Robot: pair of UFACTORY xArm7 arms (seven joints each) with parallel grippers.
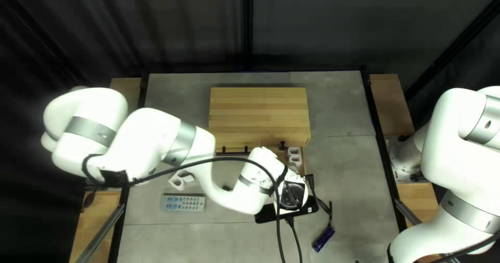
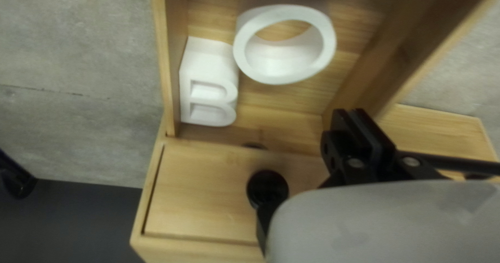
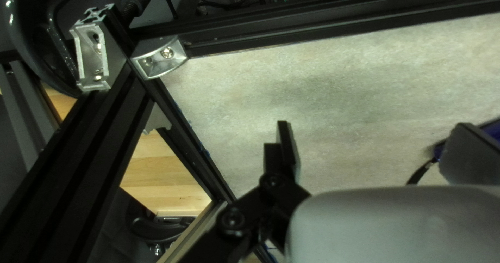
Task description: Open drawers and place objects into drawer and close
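Left pincer (image 1: 292, 192) closed; only the top left view shows the remote (image 1: 183, 203).

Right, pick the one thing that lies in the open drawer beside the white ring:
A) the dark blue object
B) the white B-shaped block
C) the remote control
B: the left wrist view shows the white B-shaped block inside the open drawer, against its side wall and next to the white ring.
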